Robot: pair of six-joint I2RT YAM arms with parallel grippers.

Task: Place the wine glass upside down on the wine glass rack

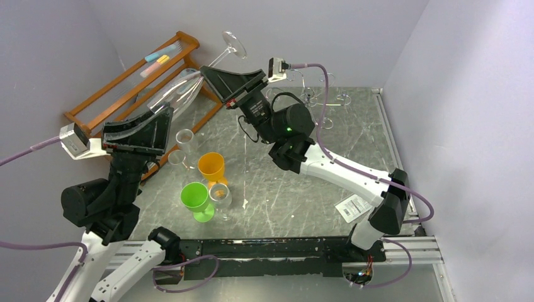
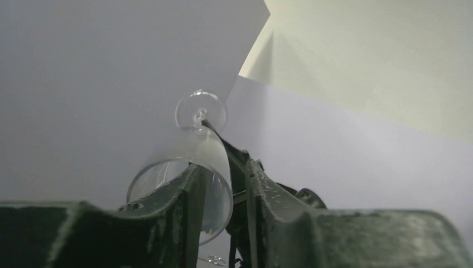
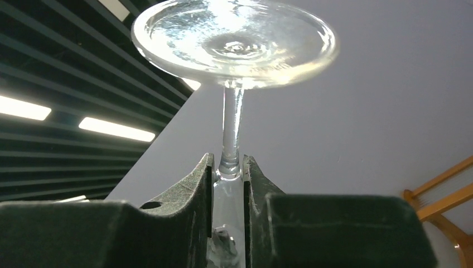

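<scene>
The clear wine glass [image 1: 179, 91] hangs in the air over the back left of the table, tilted, its foot [image 1: 234, 44] up and to the right. My right gripper [image 1: 204, 72] is shut on its stem just below the bowl, as the right wrist view shows [image 3: 228, 164], with the foot [image 3: 234, 42] above. My left gripper [image 1: 165, 113] is at the bowl's rim. In the left wrist view [image 2: 220, 167] one finger is inside the bowl [image 2: 195, 151] and one outside, with a gap on both sides of the wall. The silver wire rack [image 1: 327, 97] stands at the back, partly behind the right arm.
An orange-brown wooden shelf [image 1: 126, 82] leans at the back left under the glass. An orange cup [image 1: 212, 167], a green cup [image 1: 196, 198] and three small clear glasses [image 1: 186, 139] [image 1: 220, 195] stand left of centre. A white label [image 1: 354, 206] lies at the right.
</scene>
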